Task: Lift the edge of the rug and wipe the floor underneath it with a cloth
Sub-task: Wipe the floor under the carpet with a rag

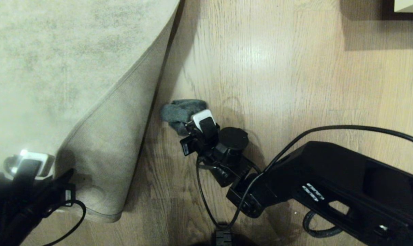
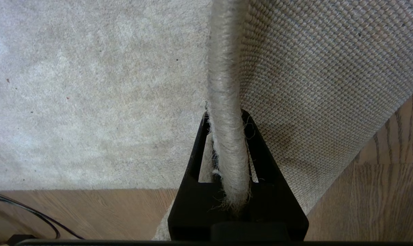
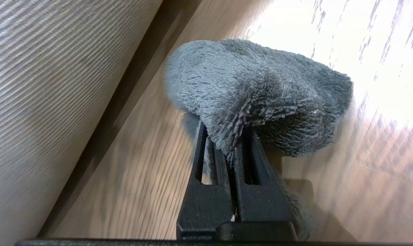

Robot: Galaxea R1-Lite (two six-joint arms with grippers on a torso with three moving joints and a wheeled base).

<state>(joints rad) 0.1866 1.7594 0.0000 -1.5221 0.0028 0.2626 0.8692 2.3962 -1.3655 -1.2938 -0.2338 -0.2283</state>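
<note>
Your rug (image 1: 56,68) is pale beige-grey, short pile, darker mottled patches, with its corner folded up and back so the plain tan woven backing (image 1: 107,150) faces the head camera as a long triangular flap. It takes the left side of the head view, with the floor (image 1: 295,85), light wood-grain plank with a sheen, to its right. Your left gripper (image 2: 227,136) sits at the lower left of the head view, fingers closed tight on the rug's bound edge (image 2: 223,68). Your right gripper (image 3: 225,143) is near the middle of the head view, just right of the lifted flap, fingers pinched nearly together on the cloth (image 3: 257,92). The cloth is small, dark grey-teal, fuzzy and lumpy, bunched ahead of the fingertips and down at the floor right beside the rug's lifted edge. View differences: the head view gives you the layout, both arms, the black cable (image 1: 206,198) looping across the planks and a pale furniture corner (image 1: 409,5) at top right, but hides the left grip behind the wrist. The left wrist view shows that grip clearly: frayed edge cord running between the two black fingers, pile on one side, woven backing on the other. The right wrist view shows the cloth's fibre texture, a fold of it caught between the fingers, and the dark gap under the raised rug.
</note>
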